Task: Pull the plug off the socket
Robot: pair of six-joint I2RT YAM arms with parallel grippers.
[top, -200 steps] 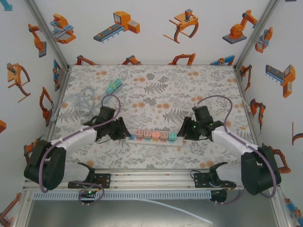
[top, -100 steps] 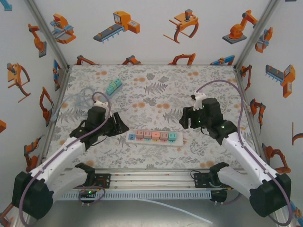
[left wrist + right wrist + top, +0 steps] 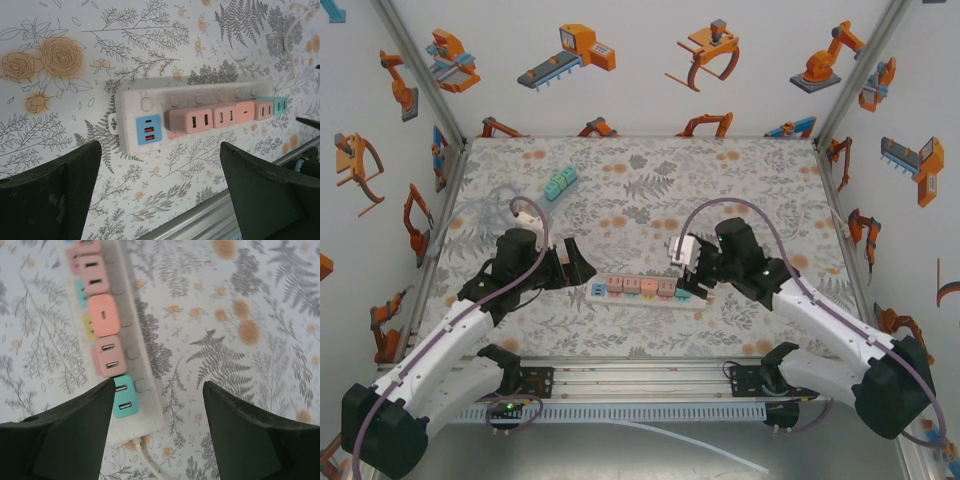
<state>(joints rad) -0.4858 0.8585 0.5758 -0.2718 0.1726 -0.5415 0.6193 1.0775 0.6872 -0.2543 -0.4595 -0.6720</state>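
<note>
Left gripper (image 3: 160, 150) hangs with both fingers spread wide, facing the blue end of the one white socket strip (image 3: 132, 106). The right gripper (image 3: 159, 385) is spread too, above the teal end, pinching nothing. Five plugs (image 3: 225, 116) sit in the strip in a row: three pink, one salmon, one teal. One loose teal block (image 3: 560, 183) and one coil of clear cable (image 3: 498, 212) lie well apart from it, at the far left of the floral surface (image 3: 650, 190). White walls (image 3: 640, 105) carry orange robot pictures.
</note>
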